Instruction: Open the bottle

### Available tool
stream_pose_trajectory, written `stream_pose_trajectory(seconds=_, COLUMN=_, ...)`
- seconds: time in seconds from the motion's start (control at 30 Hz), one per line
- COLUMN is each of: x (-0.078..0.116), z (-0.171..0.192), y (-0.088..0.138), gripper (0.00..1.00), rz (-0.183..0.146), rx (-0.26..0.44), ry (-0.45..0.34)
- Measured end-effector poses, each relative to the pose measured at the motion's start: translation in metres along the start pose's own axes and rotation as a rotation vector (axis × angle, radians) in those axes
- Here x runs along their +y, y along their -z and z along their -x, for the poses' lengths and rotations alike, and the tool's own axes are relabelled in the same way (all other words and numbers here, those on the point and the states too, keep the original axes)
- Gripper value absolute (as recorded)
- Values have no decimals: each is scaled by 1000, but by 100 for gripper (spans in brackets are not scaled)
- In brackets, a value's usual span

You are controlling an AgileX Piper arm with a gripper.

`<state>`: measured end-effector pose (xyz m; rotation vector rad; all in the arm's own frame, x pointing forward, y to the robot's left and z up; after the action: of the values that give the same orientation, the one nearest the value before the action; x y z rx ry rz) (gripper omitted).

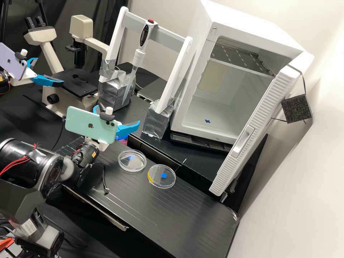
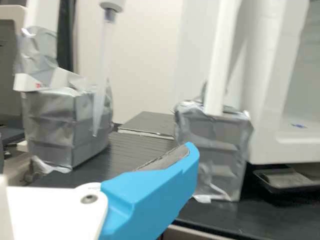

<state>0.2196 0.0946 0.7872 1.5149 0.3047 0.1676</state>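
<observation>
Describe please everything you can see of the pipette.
The pipette hangs with its point down at the front of the grey bar, which seems to hold it. Its body is white, plastic by its look, with a red button on top and a dark oval panel below that. A long, narrowing, translucent tip is fitted at the lower end. Whether the tip touches the taped block behind it, I cannot tell.

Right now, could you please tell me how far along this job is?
No step looks done: the gripper's jaws stand wide apart, nothing seen between them. Below one jaw peeks a pink-and-blue object, perhaps the bottle, mostly hidden. Gripping and opening it likely remain.
</observation>
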Motion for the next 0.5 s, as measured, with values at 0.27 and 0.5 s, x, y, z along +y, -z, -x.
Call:
stream_pose_trajectory(seconds=0.27, x=-10, z=-11, y=1, gripper=100, rz=18, rx=-6, ry=47)
stream_pose_trajectory(seconds=0.5, x=-13, z=-19, y=-3, gripper=0, rz=25, rx=-32, ry=65)
